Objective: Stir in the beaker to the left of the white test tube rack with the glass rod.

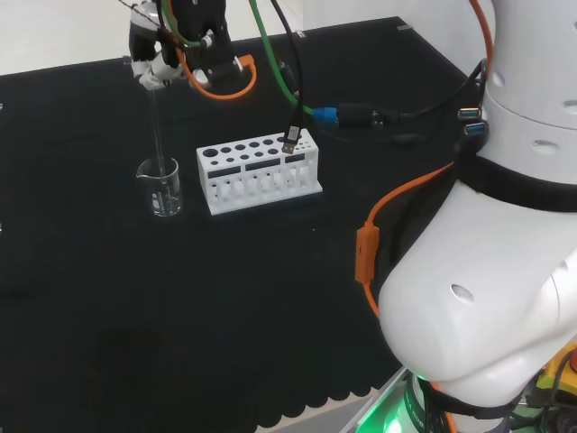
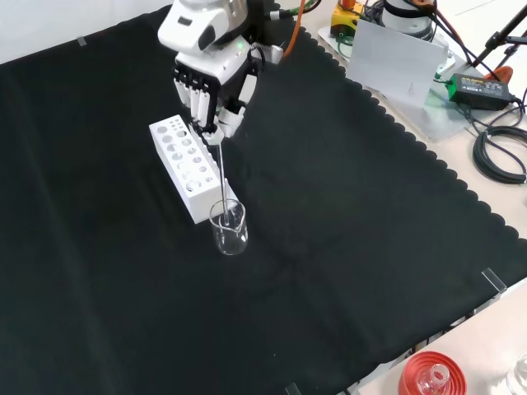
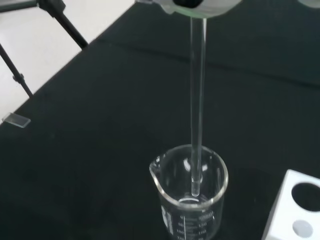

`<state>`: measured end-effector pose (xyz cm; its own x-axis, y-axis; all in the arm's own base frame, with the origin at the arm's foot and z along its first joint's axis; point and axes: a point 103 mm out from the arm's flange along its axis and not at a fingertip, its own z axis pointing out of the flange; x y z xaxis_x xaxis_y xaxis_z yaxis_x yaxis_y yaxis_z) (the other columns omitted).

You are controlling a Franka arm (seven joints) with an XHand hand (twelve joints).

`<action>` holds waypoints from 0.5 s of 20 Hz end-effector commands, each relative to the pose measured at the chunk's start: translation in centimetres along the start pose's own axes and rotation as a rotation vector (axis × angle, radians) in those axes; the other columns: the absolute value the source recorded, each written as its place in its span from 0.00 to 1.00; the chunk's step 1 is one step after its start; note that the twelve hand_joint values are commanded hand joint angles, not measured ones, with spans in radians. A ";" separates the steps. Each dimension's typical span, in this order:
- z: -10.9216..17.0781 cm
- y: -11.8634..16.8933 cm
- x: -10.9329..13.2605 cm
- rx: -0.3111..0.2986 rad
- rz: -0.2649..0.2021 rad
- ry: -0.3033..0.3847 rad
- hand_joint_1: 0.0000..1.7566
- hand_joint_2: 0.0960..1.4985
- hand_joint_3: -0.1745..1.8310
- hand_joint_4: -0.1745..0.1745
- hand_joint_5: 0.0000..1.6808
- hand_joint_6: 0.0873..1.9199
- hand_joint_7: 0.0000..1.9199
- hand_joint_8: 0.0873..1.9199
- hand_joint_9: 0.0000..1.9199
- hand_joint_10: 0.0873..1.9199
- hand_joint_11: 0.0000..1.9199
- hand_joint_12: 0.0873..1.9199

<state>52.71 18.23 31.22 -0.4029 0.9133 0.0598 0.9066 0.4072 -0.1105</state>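
**Rod tip inside the beaker**

You have the hand above the near end of the white test tube rack in the front view, fingers curled round the top of the glass rod. The rod hangs nearly upright, and its lower end sits inside the clear beaker. In the wrist view you can see the tip held well above the beaker's floor. In the head view the beaker stands just left of the rack on the black cloth.
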 end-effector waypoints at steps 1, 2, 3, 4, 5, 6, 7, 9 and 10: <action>1.9 0.8 0.1 0.023 -0.010 -0.010 0.74 0.69 0.09 0.00 0.63 0.28 0.61 0.49 0.86 0.30 0.79 0.40; 2.4 1.0 0.3 0.026 -0.013 -0.005 0.74 0.69 0.09 0.00 0.63 0.28 0.61 0.49 0.86 0.30 0.79 0.40; 2.7 1.2 0.4 0.028 -0.013 -0.001 0.74 0.69 0.09 0.00 0.63 0.28 0.61 0.49 0.86 0.30 0.79 0.40; 2.9 1.4 0.6 0.030 -0.015 0.003 0.74 0.69 0.09 0.00 0.63 0.28 0.61 0.49 0.86 0.30 0.79 0.40; 3.0 1.6 0.7 0.030 -0.018 0.007 0.74 0.69 0.09 0.00 0.63 0.28 0.61 0.49 0.86 0.30 0.79 0.40; 3.0 1.8 0.8 0.027 -0.020 0.009 0.74 0.69 0.09 0.00 0.63 0.28 0.61 0.49 0.86 0.30 0.79 0.40; 2.9 2.1 0.8 0.027 -0.020 0.012 0.74 0.69 0.09 0.00 0.63 0.28 0.61 0.49 0.86 0.30 0.79 0.40; 2.8 2.6 0.8 0.027 -0.025 0.014 0.74 0.69 0.09 0.00 0.63 0.28 0.61 0.49 0.86 0.30 0.79 0.40; 2.8 2.9 0.8 0.025 -0.028 0.015 0.74 0.69 0.09 0.00 0.63 0.28 0.61 0.49 0.86 0.30 0.79 0.40</action>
<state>53.54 19.16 28.69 -0.4154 0.9073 0.0653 0.8970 0.4205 -0.1361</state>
